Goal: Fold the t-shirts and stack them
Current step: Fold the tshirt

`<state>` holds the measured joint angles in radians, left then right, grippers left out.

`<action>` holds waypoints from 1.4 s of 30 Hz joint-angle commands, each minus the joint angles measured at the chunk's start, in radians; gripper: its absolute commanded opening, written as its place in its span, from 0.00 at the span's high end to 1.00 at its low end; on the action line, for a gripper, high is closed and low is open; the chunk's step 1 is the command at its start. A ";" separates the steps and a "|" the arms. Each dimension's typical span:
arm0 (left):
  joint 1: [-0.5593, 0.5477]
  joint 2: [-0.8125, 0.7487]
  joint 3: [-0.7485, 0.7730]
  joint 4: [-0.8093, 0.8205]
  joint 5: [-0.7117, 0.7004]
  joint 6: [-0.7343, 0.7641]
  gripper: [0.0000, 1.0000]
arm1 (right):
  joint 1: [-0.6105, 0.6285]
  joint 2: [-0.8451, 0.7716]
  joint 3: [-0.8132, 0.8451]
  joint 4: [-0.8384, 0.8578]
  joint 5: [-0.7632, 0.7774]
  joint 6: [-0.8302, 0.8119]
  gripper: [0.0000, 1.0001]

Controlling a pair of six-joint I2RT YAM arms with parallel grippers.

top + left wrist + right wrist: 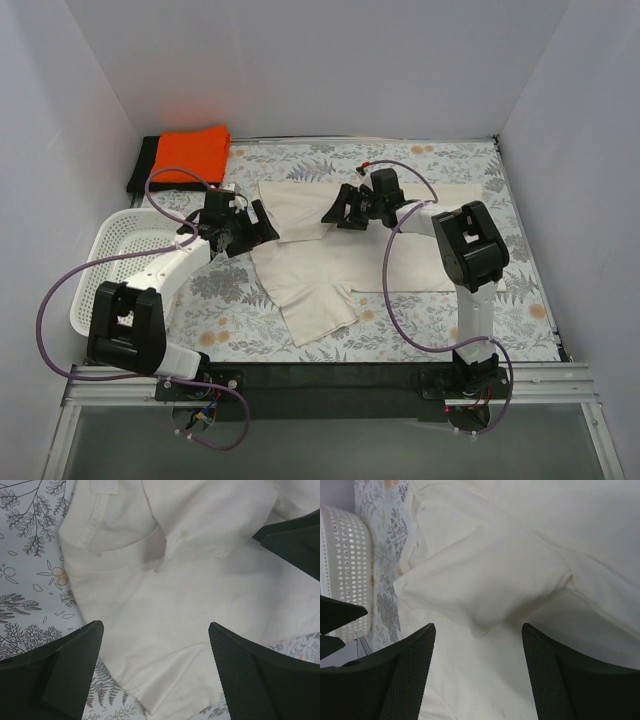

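A cream t-shirt (320, 290) lies partly folded across the middle of the floral tablecloth; its sleeve is doubled over its body (490, 575). My left gripper (266, 226) hovers open over the shirt's left edge, near the collar (95, 525), with nothing between its fingers (70, 670). My right gripper (333, 212) faces it from the right, open above the folded sleeve, its fingers (560, 670) empty. The gap between the left gripper's tips (155, 630) shows only cloth, as does the gap of the right gripper (478, 630). A folded orange t-shirt (192, 152) rests on a black t-shirt (143, 165) at the back left corner.
A white perforated basket (100, 260) stands at the left edge, beside the left arm, and shows in the right wrist view (345, 565). White walls close in the table on three sides. The right arm's purple cable (395, 310) loops over the shirt.
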<state>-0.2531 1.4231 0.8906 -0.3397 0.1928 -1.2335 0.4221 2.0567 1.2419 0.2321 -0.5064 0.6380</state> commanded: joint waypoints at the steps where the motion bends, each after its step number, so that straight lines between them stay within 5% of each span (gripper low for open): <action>1: -0.005 -0.053 -0.007 -0.030 -0.038 0.032 0.20 | 0.018 0.045 0.076 0.082 -0.012 0.041 0.36; 11: -0.005 -0.055 -0.015 -0.039 -0.032 0.045 0.20 | 0.049 0.095 0.125 0.131 -0.063 0.081 0.38; 23: -0.006 -0.064 -0.024 -0.044 -0.027 0.040 0.20 | 0.067 -0.119 0.074 0.131 -0.231 0.066 0.41; 42: -0.005 -0.059 -0.024 -0.048 -0.026 0.043 0.30 | 0.029 -0.136 -0.137 0.107 0.029 0.055 0.55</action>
<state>-0.2531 1.4078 0.8703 -0.3805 0.1722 -1.2007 0.4728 1.9266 1.1133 0.3279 -0.5266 0.7036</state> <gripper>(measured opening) 0.713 0.454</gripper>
